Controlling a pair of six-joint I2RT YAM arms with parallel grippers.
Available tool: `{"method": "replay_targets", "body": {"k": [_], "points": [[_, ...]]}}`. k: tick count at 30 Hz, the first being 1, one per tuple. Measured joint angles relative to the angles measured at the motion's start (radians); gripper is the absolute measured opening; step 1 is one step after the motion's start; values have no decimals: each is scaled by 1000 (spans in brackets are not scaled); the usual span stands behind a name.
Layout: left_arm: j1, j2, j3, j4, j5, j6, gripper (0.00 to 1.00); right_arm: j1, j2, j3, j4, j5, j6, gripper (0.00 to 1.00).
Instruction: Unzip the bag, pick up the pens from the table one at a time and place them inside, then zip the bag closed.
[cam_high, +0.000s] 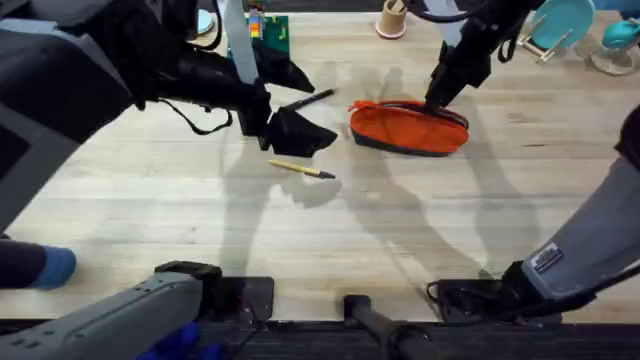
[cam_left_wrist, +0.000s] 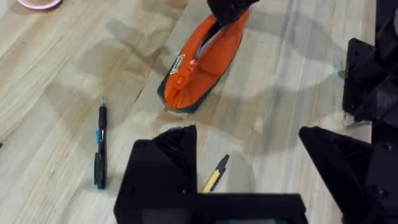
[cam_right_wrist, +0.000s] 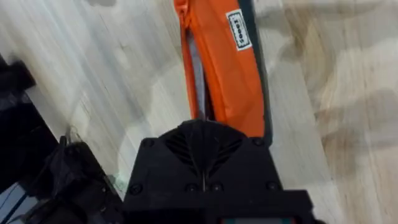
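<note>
The orange bag (cam_high: 408, 127) lies on the table (cam_high: 200, 210) right of centre. Its zipper is parted along part of its length, showing grey lining (cam_right_wrist: 198, 81). My right gripper (cam_high: 440, 100) presses onto the bag's right end, fingers shut together on the zipper line (cam_right_wrist: 202, 140). The black pen (cam_high: 312, 98) lies left of the bag, and the yellow pen (cam_high: 300, 169) lies nearer the front. My left gripper (cam_high: 320, 112) hangs open above the table near both pens. From the left wrist, the yellow pen (cam_left_wrist: 214, 174) sits between its wide fingers (cam_left_wrist: 161, 165) and the black pen (cam_left_wrist: 99, 146) outside them.
A small tan cup (cam_high: 391, 18) stands at the table's far edge behind the bag. Teal items (cam_high: 560, 25) sit at the far right corner, and a green box (cam_high: 268, 30) at the far middle. Bare planks stretch across the front half.
</note>
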Motion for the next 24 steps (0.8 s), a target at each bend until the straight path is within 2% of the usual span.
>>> {"method": "replay_targets", "body": {"k": [24], "points": [[0,0,0,0,0,0,994,24,108,-1,70,20,0,32]]}}
